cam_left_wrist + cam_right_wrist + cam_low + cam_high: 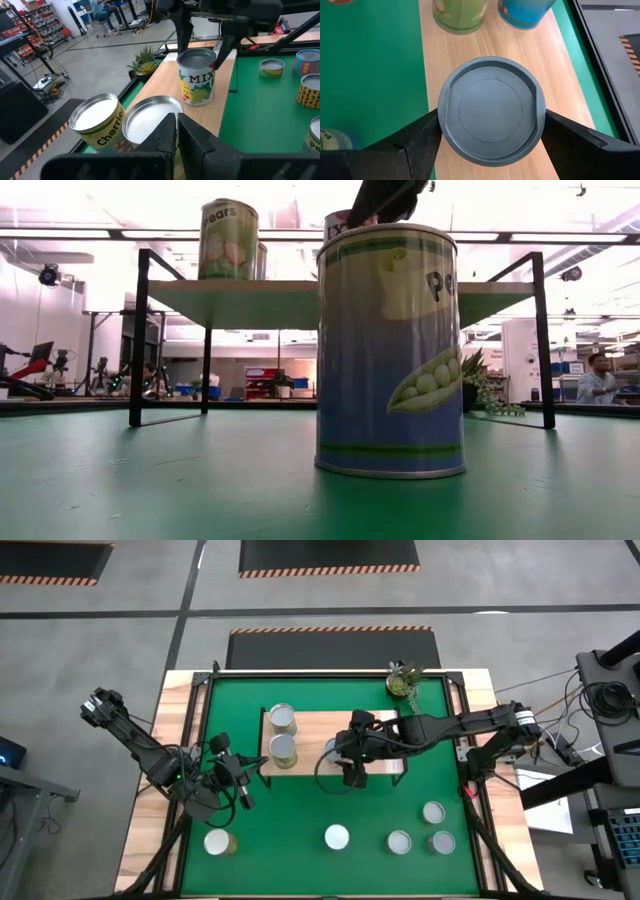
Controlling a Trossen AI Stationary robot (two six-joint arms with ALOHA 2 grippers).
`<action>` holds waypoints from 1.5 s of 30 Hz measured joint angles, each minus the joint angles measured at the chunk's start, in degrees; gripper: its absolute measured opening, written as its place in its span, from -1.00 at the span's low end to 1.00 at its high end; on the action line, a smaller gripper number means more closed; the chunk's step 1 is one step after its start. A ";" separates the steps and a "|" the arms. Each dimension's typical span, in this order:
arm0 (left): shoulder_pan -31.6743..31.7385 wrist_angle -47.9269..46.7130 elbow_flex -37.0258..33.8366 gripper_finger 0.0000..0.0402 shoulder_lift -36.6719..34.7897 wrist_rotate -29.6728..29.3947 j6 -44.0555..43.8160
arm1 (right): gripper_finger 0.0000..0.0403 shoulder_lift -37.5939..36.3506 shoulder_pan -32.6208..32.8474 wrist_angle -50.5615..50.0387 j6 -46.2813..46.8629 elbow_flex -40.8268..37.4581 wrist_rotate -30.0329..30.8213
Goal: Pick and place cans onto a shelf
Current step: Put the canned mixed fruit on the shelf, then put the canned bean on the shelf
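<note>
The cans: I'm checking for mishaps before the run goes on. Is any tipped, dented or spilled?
Nothing stands out. Two cans stand upright on the shelf; the right claw straddles a third can, upright too. The cans on the green mat are also upright.
</note>
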 joint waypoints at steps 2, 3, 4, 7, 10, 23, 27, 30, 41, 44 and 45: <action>0.00 -0.02 0.00 -1.00 0.00 0.00 0.02 | 0.48 -0.49 -0.18 -0.87 0.29 0.00 -0.09; -0.01 -0.02 0.00 -1.00 0.00 0.00 0.00 | 0.48 -0.87 -0.24 -1.62 0.51 -0.04 -0.11; 0.00 -0.02 0.00 -1.00 0.00 0.00 0.00 | 0.48 -1.22 -0.27 -2.55 0.76 -0.08 -0.09; -0.02 -0.02 0.00 -1.00 0.00 0.02 0.00 | 0.48 -2.03 -0.24 -4.51 2.07 -0.11 -0.15; 0.00 -0.04 0.00 -1.00 0.00 0.02 0.00 | 0.48 -2.22 -0.24 -4.88 2.56 -0.13 -0.21; 0.00 -0.04 0.00 -1.00 0.00 0.04 0.02 | 0.51 -2.05 -0.20 -4.58 3.88 -0.13 -0.99; 0.00 -0.04 0.00 -1.00 0.00 0.04 0.01 | 0.60 -1.98 -0.20 -4.89 3.90 -0.21 -1.15; -0.01 -0.04 0.00 -1.00 0.00 0.04 0.01 | 0.67 -1.84 -0.20 -4.90 3.81 -0.22 -1.18; 0.00 -0.04 0.00 -1.00 0.00 0.06 0.02 | 0.76 -2.27 -0.06 -5.91 3.37 2.45 -1.06; 0.00 -0.04 0.00 -1.00 0.00 0.05 0.01 | 0.76 -2.27 0.72 -6.94 4.05 5.66 -1.13; 0.00 -0.02 0.00 -1.00 0.00 0.07 0.02 | 0.76 -2.27 1.08 -7.56 4.51 6.85 -1.16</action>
